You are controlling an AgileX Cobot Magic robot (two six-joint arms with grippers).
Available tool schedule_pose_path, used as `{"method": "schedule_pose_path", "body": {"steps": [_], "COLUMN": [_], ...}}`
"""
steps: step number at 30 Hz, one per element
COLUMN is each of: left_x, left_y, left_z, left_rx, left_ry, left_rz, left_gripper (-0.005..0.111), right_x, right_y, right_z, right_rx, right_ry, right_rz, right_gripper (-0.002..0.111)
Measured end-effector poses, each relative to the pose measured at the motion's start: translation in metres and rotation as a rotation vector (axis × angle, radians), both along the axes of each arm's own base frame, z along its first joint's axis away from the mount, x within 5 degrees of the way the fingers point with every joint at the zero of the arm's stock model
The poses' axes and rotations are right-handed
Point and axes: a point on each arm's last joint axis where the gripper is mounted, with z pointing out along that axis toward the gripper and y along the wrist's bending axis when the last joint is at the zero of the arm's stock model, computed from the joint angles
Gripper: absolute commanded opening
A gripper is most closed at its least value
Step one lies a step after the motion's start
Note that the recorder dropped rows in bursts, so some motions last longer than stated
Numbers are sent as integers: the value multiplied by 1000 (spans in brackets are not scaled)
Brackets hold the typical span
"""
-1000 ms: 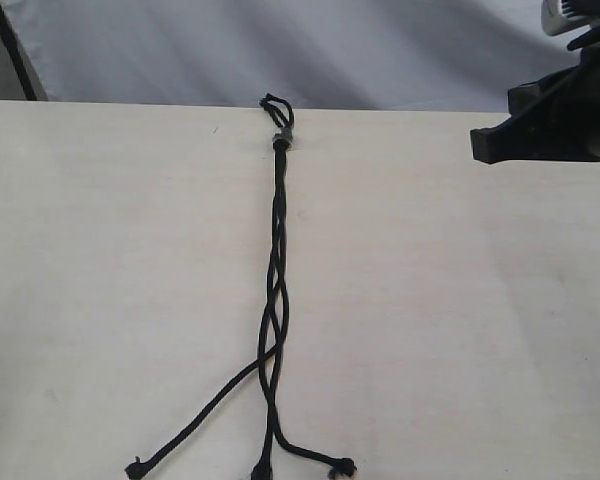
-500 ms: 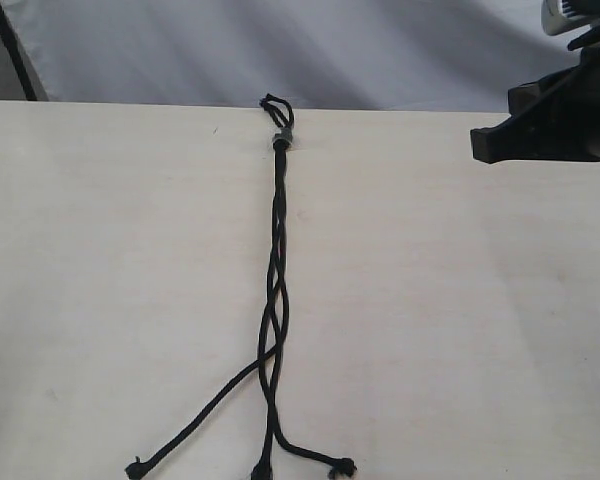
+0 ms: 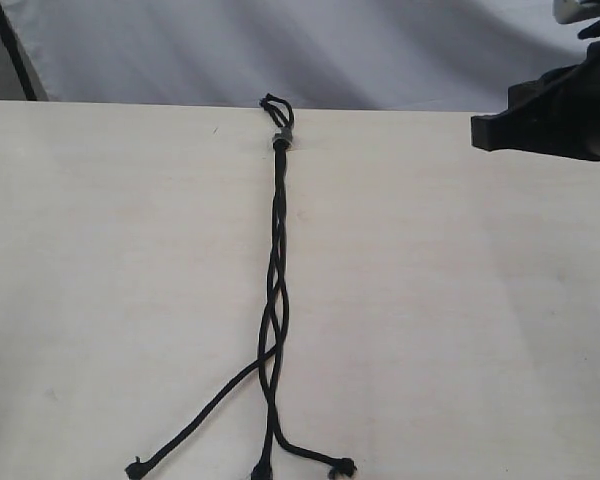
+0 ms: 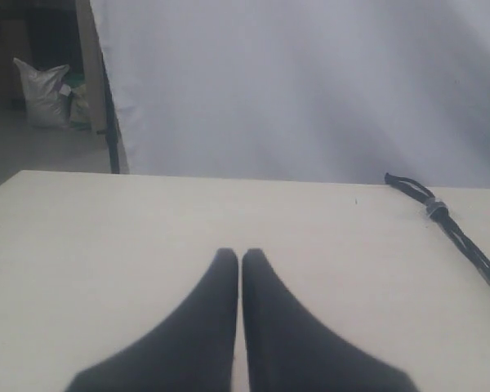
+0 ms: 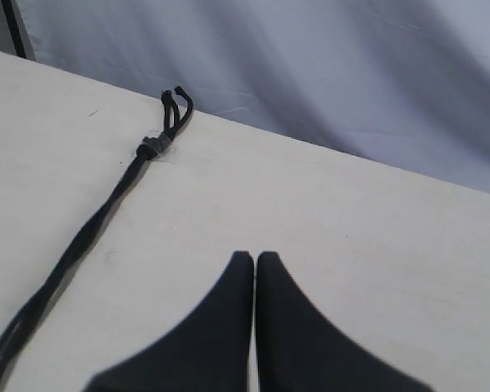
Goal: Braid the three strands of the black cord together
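Over the last second nothing on the surface has shifted; the one change is the right arm, at the far right of the exterior view, which has lifted slightly, away from the work; I read that as no braiding under way now, either a pause or a finish.

Nearest, the three strands splay apart, their knotted tips spread along the front edge; just beyond, they cross a few times in a loose plait; farther on they run almost straight, side by side, up to the grey band and the little loop at the far edge; so the black cord looks only partly and loosely braided.

The left hand is clenched, its fingers pressed together, grasping nothing, with the cord well off to one side; the right hand is likewise clenched and empty, raised clear of the surface and well apart from the cord.
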Motion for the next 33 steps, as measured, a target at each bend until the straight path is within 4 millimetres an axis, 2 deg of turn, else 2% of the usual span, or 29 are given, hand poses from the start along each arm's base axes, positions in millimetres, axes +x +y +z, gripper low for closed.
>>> {"method": "schedule_pose_path", "body": {"steps": [5,9,18,26,30,33], "left_x": [0,0,0,0,0,0], "left_y": [0,0,0,0,0,0], "left_z": [0,0,0,0,0,0], "left_rx": [0,0,0,0,0,0], "left_ry": [0,0,0,0,0,0], "left_rz": [0,0,0,0,0,0], "left_gripper": [3,3,3,3,3,3], "right_x": [-15,-42,-106,-137,-154,-163], "right_y": [-5,-12,-19,-25,-33,-44], "right_z": [1,0,-38,-71,-91,-84], "right_rx": [85,146,281,291,293,276], "right_ry": [-5,-60,-208,-231,-315,-476], "right_rz": [-37,-33,11,10,-28,-140], "right_gripper": [2,2,2,2,2,2]}}
